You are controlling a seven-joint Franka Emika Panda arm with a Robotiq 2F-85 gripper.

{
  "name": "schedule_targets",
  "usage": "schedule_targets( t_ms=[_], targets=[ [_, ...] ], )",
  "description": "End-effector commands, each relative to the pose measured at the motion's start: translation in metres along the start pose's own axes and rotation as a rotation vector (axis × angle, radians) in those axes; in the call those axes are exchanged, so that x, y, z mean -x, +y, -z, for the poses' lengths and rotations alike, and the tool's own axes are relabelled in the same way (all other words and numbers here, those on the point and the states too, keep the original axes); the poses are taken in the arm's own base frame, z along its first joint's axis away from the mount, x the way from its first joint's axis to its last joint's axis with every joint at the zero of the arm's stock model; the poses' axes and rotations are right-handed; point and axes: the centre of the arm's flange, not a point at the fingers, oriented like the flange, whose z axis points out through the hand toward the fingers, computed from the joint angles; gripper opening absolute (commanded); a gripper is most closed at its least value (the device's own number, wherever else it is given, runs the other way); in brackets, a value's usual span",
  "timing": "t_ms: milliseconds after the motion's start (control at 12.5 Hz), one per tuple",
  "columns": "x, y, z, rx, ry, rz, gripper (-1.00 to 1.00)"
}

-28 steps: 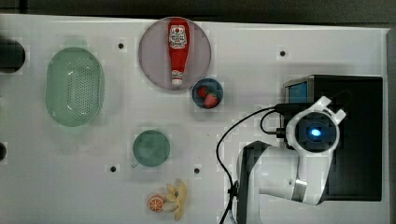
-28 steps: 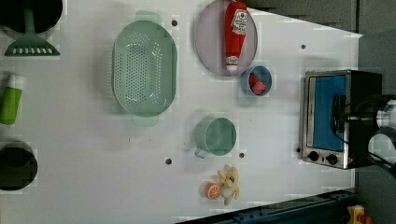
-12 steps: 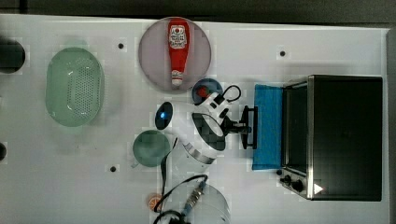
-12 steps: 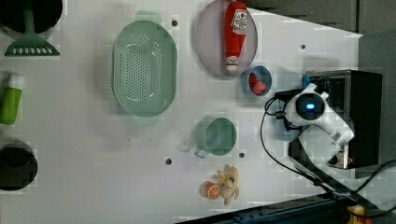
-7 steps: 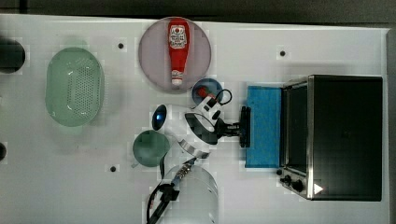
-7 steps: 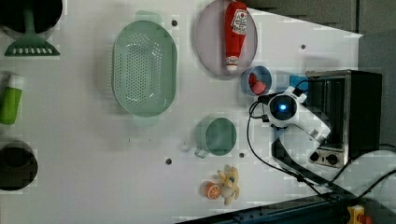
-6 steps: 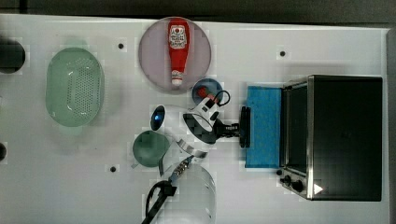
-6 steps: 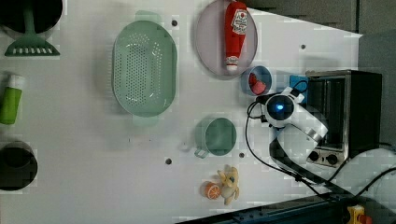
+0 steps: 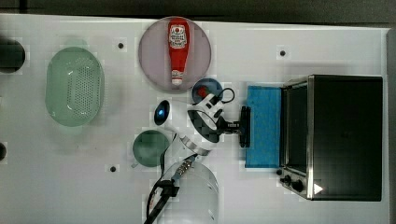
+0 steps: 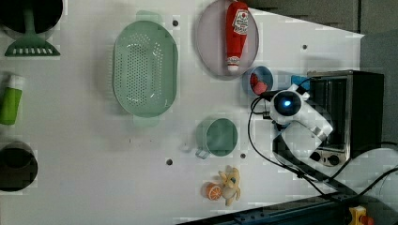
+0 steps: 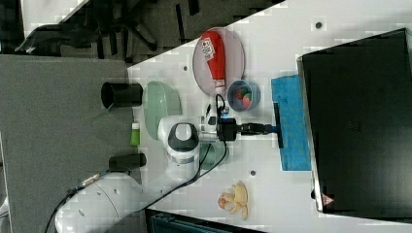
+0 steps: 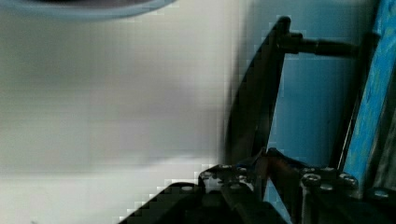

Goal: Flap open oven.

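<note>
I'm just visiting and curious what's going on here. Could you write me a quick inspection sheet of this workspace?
Surface: white table, small holes.
Job's things: oven, blue glass door flapped down flat.
Clutter: ketchup bottle on plate; green colander; green mug; small blue bowl; toy fruit.
Grippers: gripper at the door's handle bar, jaws closed on it.
Cables: black cable along the arm.
Surroundings: dark floor.

A ketchup bottle (image 9: 177,49) lies on a round grey plate (image 9: 152,60) near the white table's (image 9: 280,28) far edge in the top view, and just beside the plate sits a small blue bowl (image 10: 263,79) with something red in it. Toward the top view's left is a green colander (image 9: 74,93), with a green mug (image 10: 217,137) and a small toy beside an orange slice (image 10: 224,186) nearer
</note>
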Motion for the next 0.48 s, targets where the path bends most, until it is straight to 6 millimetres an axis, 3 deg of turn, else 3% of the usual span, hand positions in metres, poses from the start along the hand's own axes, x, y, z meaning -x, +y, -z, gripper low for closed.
schedule_targets(
  t_ms=[80,320,480],
  targets=[
    [-0.029,0.045,0.087,-0.224,0.071,-0.321,-0.65],
    [-0.026,0.114,0.161,-0.472,-0.026,-0.631,-0.65],
    [-0.008,0.166,0.211,-0.596,-0.112,-0.752,-0.65]
  ],
)
